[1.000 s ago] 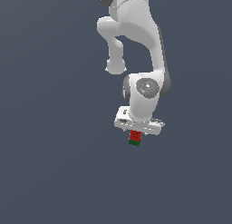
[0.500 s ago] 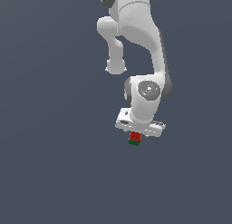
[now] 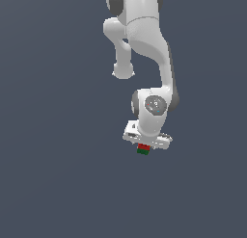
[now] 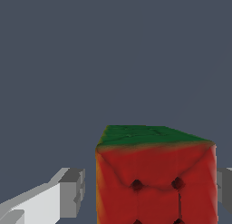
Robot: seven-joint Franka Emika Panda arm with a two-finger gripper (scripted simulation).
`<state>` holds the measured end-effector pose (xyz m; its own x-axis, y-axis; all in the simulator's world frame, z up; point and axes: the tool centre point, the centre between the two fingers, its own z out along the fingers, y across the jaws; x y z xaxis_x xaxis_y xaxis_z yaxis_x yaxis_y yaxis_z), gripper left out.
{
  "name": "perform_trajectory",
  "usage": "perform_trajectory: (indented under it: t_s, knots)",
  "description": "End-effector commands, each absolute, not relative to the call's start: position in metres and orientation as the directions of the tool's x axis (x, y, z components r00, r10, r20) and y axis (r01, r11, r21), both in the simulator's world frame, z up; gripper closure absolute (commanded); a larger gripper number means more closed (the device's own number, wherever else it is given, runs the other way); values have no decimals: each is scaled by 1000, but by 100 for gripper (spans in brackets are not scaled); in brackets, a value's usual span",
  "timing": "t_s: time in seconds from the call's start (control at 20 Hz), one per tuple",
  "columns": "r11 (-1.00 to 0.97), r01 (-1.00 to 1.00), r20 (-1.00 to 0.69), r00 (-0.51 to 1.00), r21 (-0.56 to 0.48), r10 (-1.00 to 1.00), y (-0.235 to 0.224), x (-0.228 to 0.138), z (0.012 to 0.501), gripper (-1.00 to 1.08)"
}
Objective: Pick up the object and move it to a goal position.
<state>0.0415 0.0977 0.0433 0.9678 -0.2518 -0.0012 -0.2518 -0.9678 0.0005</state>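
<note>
The object is a tiny cube (image 3: 142, 149) with a red face with dark dots and a green side. In the exterior view it sits just under the white hand of my arm. In the wrist view the cube (image 4: 154, 173) fills the space between my two grey fingers. My gripper (image 4: 149, 187) is open and straddles it. One finger (image 4: 70, 191) stands a small gap off the cube's side. The other finger (image 4: 225, 184) is at the picture's edge, right beside the cube. In the exterior view my gripper (image 3: 143, 146) is mostly hidden behind the hand.
A plain dark grey-blue floor (image 3: 58, 184) lies all around. The white arm (image 3: 144, 34) reaches down from the exterior view's top. No other object and no goal marker shows.
The hand has come down slightly over the cube. The cube has stayed in place.
</note>
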Motion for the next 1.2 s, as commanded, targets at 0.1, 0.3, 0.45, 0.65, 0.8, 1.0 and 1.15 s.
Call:
perform_trajectory:
  t_s: [0.1, 0.3, 0.45, 0.65, 0.8, 1.0, 1.15]
  knots:
    - [-968, -253, 0, 968, 0, -253, 98, 43, 33, -92]
    - [-968, -253, 0, 968, 0, -253, 98, 43, 33, 108]
    - [-968, -253, 0, 968, 0, -253, 98, 43, 33, 108]
    - [-968, -253, 0, 968, 0, -253, 98, 43, 33, 108]
    - [-968, -252, -1, 968, 0, -252, 99, 43, 34, 108]
    - [-968, -252, -1, 968, 0, -252, 103, 39, 37, 108]
    - [-968, -252, -1, 968, 0, -252, 110, 33, 42, 108]
